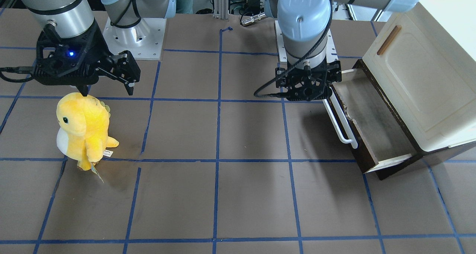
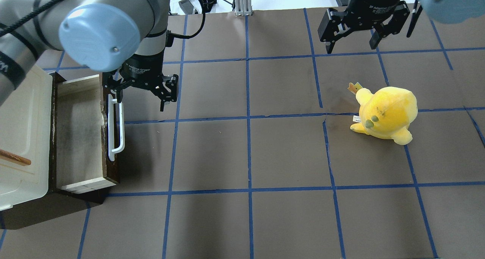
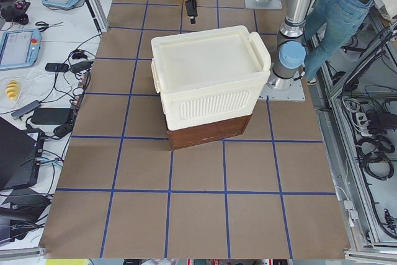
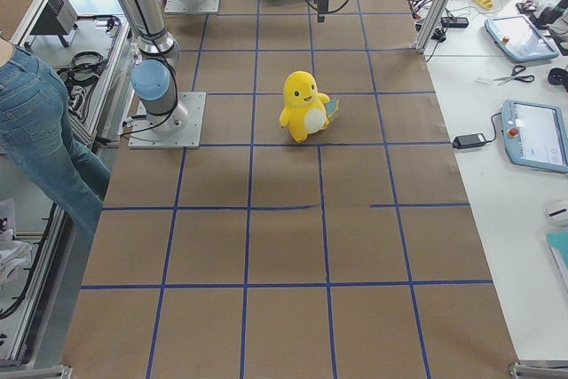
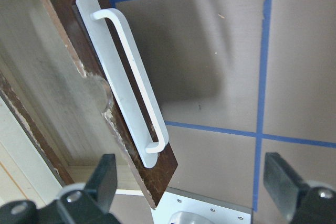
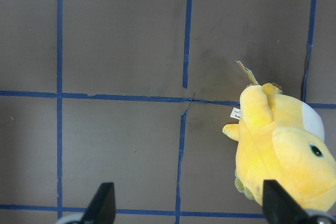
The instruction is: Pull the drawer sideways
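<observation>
The dark brown drawer (image 2: 110, 175) stands pulled out of the cabinet base, its pale interior (image 1: 372, 124) showing. Its long white bar handle (image 2: 115, 128) runs along the front and also shows in the left wrist view (image 5: 131, 93). My left gripper (image 2: 139, 99) is open and empty, hovering near the handle; one finger (image 5: 102, 179) is above the drawer front, the other (image 5: 281, 177) above the mat. My right gripper (image 2: 350, 46) is open and empty, far off over the mat.
A cream-white cabinet (image 1: 420, 83) with a small wooden handle (image 1: 388, 40) sits above the drawer. A yellow plush toy (image 2: 386, 113) stands on the mat below the right gripper (image 6: 189, 208). Blue tape lines grid the brown mat.
</observation>
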